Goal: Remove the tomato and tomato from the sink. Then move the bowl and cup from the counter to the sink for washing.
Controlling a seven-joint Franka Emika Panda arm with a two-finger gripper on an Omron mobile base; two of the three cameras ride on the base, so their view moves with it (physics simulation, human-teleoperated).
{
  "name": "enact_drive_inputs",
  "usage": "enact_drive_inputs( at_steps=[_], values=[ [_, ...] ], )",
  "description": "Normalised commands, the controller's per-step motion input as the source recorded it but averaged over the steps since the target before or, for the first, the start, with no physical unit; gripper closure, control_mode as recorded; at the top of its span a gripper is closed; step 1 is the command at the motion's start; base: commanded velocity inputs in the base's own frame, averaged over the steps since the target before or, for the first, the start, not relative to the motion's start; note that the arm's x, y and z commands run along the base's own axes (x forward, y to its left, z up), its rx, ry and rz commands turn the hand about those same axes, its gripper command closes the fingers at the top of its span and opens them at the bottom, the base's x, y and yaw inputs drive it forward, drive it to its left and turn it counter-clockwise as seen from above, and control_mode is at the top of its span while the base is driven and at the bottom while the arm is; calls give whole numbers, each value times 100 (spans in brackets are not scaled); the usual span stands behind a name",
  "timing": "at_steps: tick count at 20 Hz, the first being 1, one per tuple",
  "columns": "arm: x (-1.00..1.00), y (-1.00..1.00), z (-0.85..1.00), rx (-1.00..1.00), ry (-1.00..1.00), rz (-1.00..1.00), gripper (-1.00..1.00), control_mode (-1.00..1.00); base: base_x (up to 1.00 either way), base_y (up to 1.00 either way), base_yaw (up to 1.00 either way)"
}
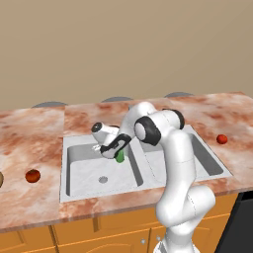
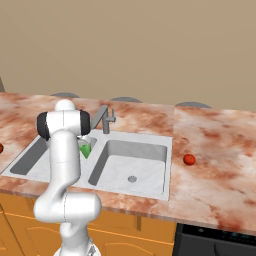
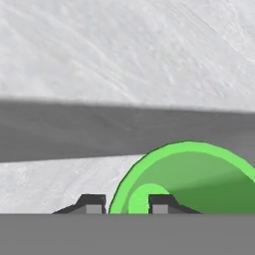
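Marbled reddish-brown counter (image 1: 34, 133) runs across the middle of both base views, over orange cabinets, with the pale grey sink (image 1: 84, 170) set into it. At the centre of the left base view the gripper (image 1: 114, 152) reaches down over the sink's left basin, close to the divider, and the green cup (image 1: 120, 156) shows just below it, inside that basin. In the hand view the cup (image 3: 194, 179) fills the lower right, its open mouth facing the camera, with one fingertip (image 3: 160, 203) in front of its rim and the other to the left of it; whether the claw clasps the cup wall or has let go, I cannot tell. One tomato (image 1: 32, 175) lies on the counter at the left edge, the other tomato (image 1: 222, 139) at the right, both outside the sink. A grey faucet (image 2: 106, 119) stands behind the divider
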Motion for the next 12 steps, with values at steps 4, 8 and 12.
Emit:
enact_drive_inputs(
  at_steps=[4, 8, 12],
  values=[
    [-4, -19, 0, 0, 0, -2, -100, -100, 0, 0, 0],
    [-5, -18, 0, 0, 0, -2, -100, -100, 0, 0, 0],
    [-4, -16, 5, 0, 0, -1, -100, -100, 0, 0, 0]
  ],
)
